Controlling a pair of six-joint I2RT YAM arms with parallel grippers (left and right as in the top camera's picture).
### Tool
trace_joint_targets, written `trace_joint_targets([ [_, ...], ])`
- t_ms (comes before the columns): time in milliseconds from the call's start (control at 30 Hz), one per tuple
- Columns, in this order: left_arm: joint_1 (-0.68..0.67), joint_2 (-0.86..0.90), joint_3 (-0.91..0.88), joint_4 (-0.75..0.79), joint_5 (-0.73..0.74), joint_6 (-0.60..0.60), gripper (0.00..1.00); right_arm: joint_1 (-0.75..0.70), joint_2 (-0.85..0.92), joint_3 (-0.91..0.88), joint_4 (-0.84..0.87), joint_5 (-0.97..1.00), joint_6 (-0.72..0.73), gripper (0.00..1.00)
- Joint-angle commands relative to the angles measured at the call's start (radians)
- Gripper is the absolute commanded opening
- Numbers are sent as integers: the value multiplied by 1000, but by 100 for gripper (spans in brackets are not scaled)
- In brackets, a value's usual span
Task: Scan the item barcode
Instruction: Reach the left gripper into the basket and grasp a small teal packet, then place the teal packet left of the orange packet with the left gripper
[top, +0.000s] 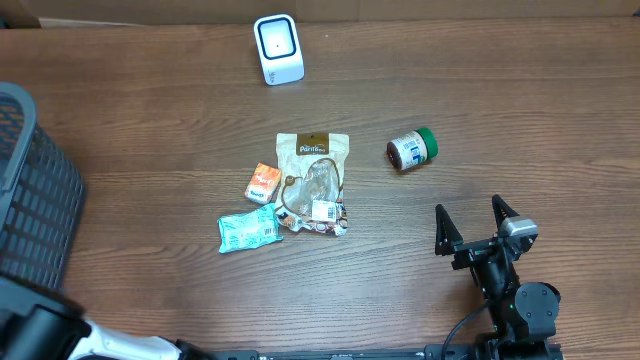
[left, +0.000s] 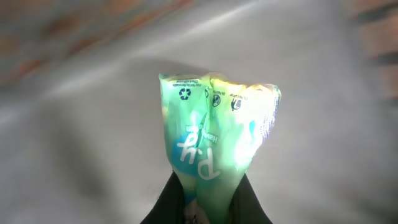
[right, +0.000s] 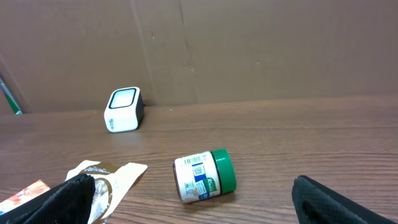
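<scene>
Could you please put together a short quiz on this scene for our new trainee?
1. Fill in the gap: the green-lidded jar lies on its ____.
2. True or false: the right tool is shut on the jar.
3. In the left wrist view, what does the left tool grip?
A. the jar
B. a green packet
C. nothing

Key:
1. side
2. False: it stands open, apart from the jar.
3. B
</scene>
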Motion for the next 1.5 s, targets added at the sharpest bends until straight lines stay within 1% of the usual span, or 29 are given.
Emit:
trace_joint_targets([
  [0,-84,-166,125,-20,128,-110,4,5,-12,-11,5,3,7,100],
  [167,-227,-357,268,-26,349,-187,4,5,-12,-11,5,3,7,100],
  [267,-343,-465,291,-67,381,-188,4,5,-12,-11,5,3,7,100],
  [333,-446,-522,290,-163,362,-189,4,5,-12,-11,5,3,7,100],
  [433,-643,-547,271,-346,338,-165,5,5,-12,-11,5,3,7,100],
  [500,-792,-537,222,-440,266,-148,4,5,-12,-11,5,3,7,100],
  [600,-969,-514,88,-454,123,-148,5,5,-12,-11,5,3,7,100],
  [667,-1060,-486,-14,-431,57,-164,4,5,-12,-11,5,3,7,100],
  [733,-1123,-448,-112,-393,16,-198,4,5,-12,-11,5,3,7,100],
  [833,-1160,-379,-238,-298,-36,-275,4,5,-12,-11,5,3,7,100],
  [933,-1138,-309,-305,-206,-89,-278,4,5,-12,-11,5,3,7,100],
  [1033,-1101,-245,-314,-140,-136,-254,4,5,-12,-11,5,3,7,100],
  [1100,-1081,-202,-314,-94,-131,-210,4,5,-12,-11,5,3,7,100],
  [1200,-1079,-154,-314,-75,-113,-200,4,5,-12,-11,5,3,7,100],
  [1367,-1093,-64,-314,-53,-36,-200,5,5,-12,-11,5,3,7,100],
  [1400,-1094,-48,-314,-53,-35,-209,13,5,-12,-11,5,3,7,100],
  [1467,-1094,-23,-314,-53,-36,-229,41,5,-12,-11,5,3,7,100],
])
